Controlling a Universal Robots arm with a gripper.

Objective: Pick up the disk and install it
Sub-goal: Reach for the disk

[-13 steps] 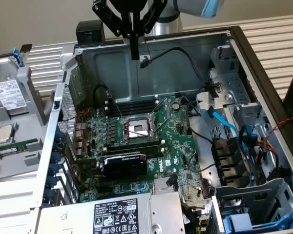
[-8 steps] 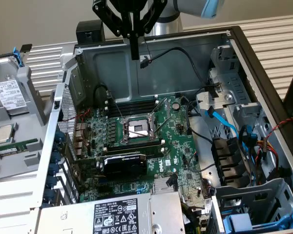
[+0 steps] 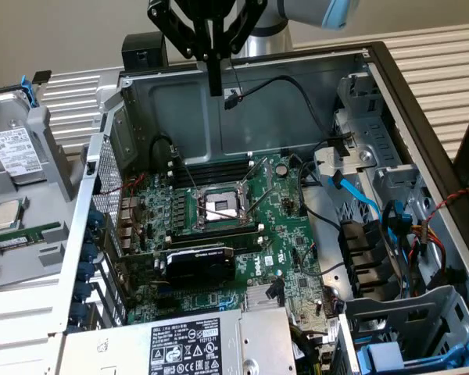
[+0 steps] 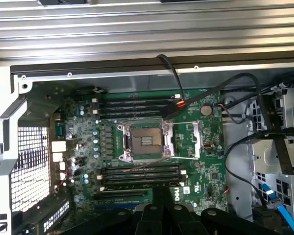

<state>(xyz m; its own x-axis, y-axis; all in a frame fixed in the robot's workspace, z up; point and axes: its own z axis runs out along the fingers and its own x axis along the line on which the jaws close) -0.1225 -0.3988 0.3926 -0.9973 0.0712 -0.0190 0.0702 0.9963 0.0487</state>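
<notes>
The disk (image 3: 16, 150), a silver drive with a white barcode label and a blue carrier edge, leans upright in a grey stand at the exterior view's left, outside the computer case. My gripper (image 3: 215, 84) hangs above the back of the open case (image 3: 242, 101), well to the right of the disk and higher. Its dark fingers are pressed together with nothing between them. In the wrist view the shut fingers (image 4: 157, 208) point down over the green motherboard (image 4: 137, 142) and its bare processor socket (image 4: 146, 141).
A small square processor chip (image 3: 6, 215) and a memory stick (image 3: 27, 236) lie below the disk on the stand. A blue latch (image 3: 391, 358) sits on the bay at the exterior view's lower right. Loose cables (image 3: 391, 215) cross the case's right side. The power supply (image 3: 195, 344) lies in front.
</notes>
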